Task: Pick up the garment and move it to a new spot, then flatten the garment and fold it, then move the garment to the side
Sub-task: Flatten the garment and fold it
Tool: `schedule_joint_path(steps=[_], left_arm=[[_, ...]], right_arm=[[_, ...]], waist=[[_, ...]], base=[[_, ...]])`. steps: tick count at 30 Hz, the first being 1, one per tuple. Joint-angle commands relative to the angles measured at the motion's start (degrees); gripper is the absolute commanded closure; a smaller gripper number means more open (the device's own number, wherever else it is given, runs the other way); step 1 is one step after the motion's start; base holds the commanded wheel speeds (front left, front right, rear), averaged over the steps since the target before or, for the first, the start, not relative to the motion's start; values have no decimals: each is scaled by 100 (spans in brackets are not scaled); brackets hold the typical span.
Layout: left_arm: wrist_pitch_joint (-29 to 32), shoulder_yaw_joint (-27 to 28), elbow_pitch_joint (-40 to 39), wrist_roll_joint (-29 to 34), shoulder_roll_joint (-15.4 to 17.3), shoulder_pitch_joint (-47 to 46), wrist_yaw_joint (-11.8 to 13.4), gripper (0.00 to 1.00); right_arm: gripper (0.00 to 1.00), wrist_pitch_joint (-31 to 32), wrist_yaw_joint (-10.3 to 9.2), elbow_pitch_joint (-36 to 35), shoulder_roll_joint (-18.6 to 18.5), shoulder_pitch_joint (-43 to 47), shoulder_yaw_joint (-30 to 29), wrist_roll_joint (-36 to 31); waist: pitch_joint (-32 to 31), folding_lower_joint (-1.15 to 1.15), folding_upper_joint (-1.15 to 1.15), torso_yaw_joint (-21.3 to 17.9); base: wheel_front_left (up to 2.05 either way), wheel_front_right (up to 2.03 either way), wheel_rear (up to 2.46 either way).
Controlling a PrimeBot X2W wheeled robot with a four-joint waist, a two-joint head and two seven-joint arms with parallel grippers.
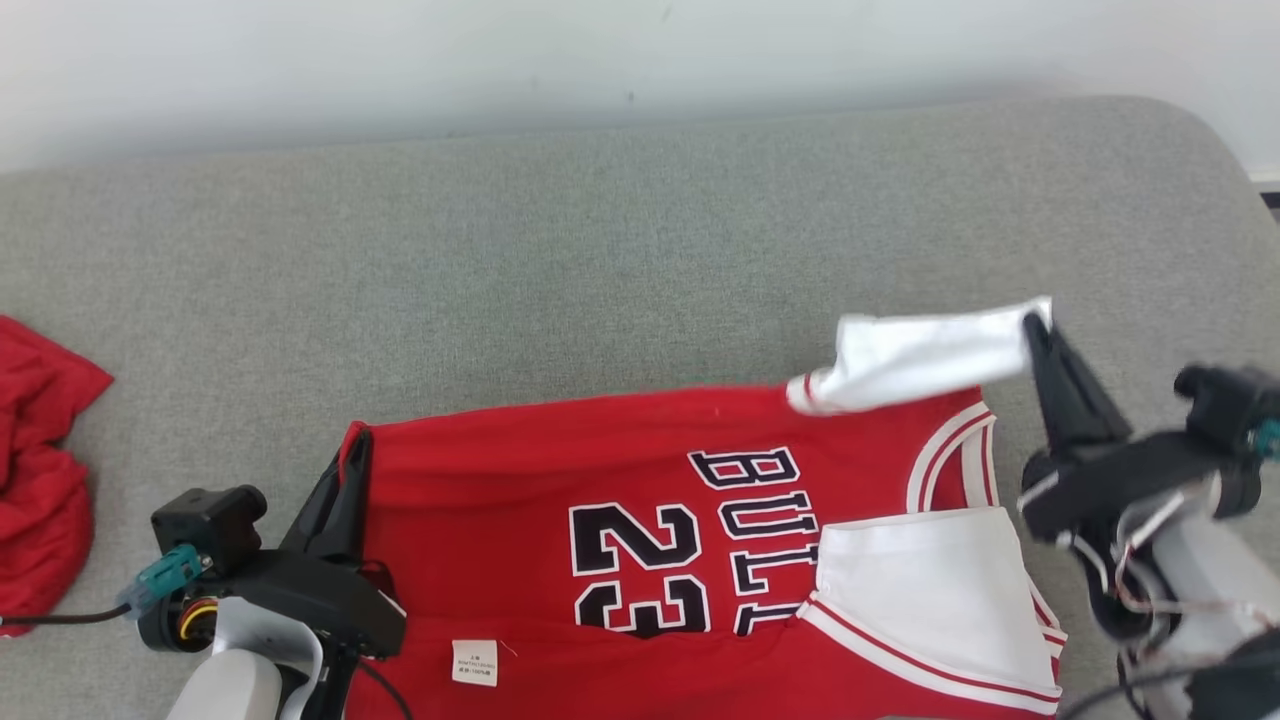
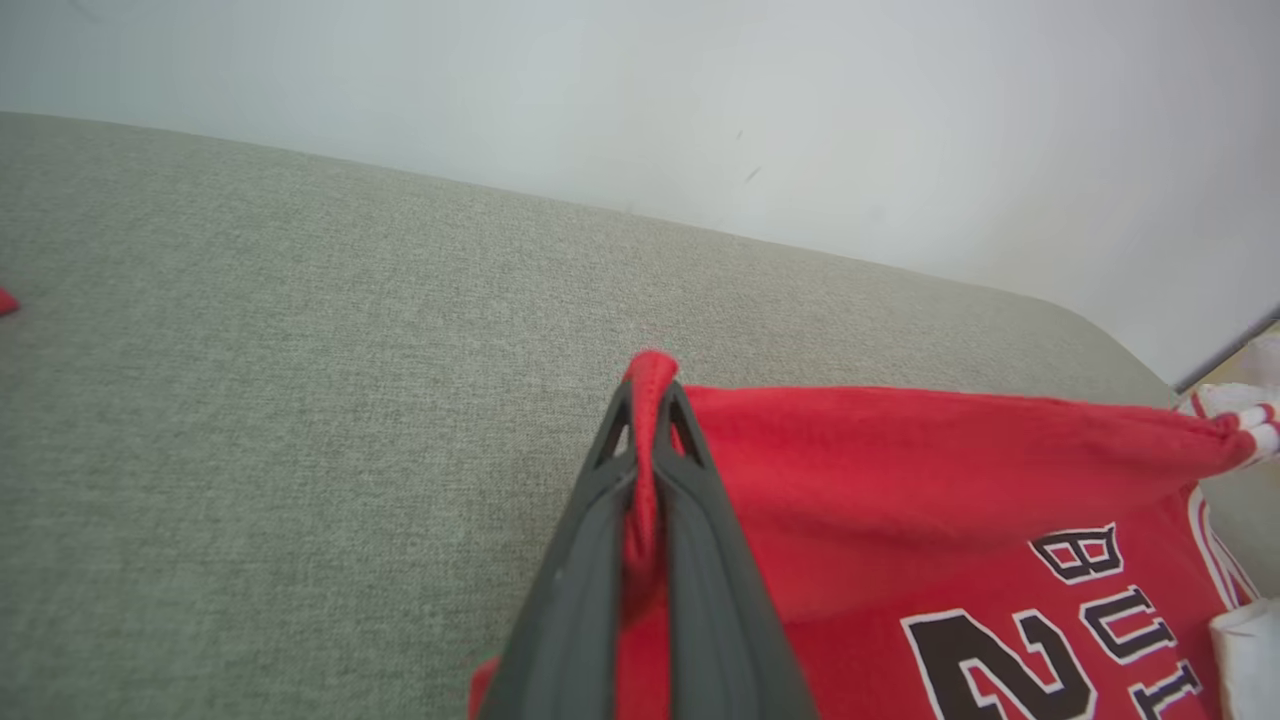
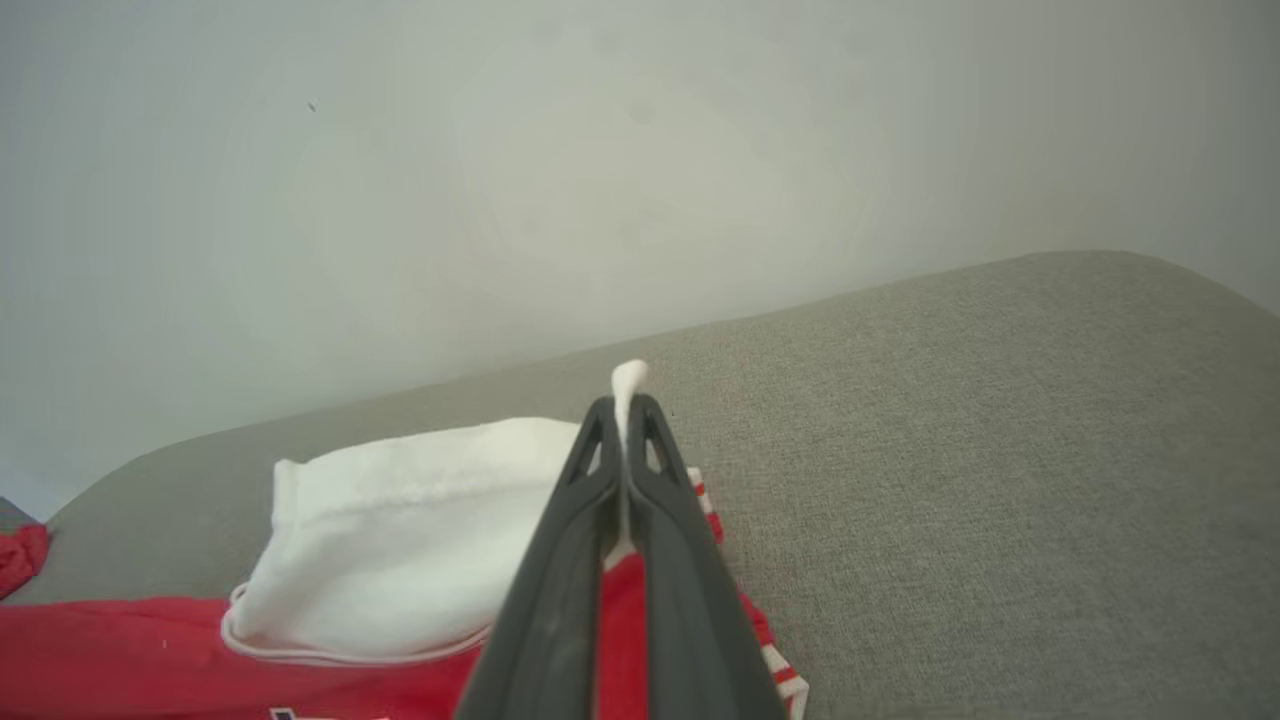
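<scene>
**Head view.** See red jersey [image 1: 640, 500] lying number-side up across near part of grey upholstered surface [image 1: 600, 250], far edge lifted. Find left hand [image 1: 352, 450] pinched shut on red corner at hem end. Find right hand [image 1: 1035, 325] pinched shut on white panel [image 1: 930, 360] at shoulder end, raised off surface. Note separate red cloth [image 1: 40, 480] well apart at far left, and care label [image 1: 474, 662] near hem.

**Left wrist view.** Confirm fingers together, red fold standing up between tips, upper edge running off toward other hand.

**Right wrist view.** Confirm fingers together on thin white edge poking past tips. Cannot tell for certain whether one layer or several caught; probably more than one.

**Handling.** Judge as light, limp, slick knit: no stiffness, sags between grips, likely to slide out of a shallow pinch. Hold at corners and seamed trim, deep between fingers. Tension both ends evenly when laying flat.
</scene>
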Motion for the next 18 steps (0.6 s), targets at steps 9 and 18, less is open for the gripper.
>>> schedule_joint_path(steps=[9, 18], left_arm=[[-188, -95, 32, -20, -7, 291, 4, 100], [-385, -201, 37, 58, -23, 515, 40, 100]], right_arm=[[100, 236, -5, -1027, 8, 1401, -413, 20], [100, 587, -5, -1461, 210, 2345, -970, -316]], waist=[[-170, 1, 1, 20], [-308, 1, 1, 81]], base=[[0, 0, 0], [0, 0, 0]])
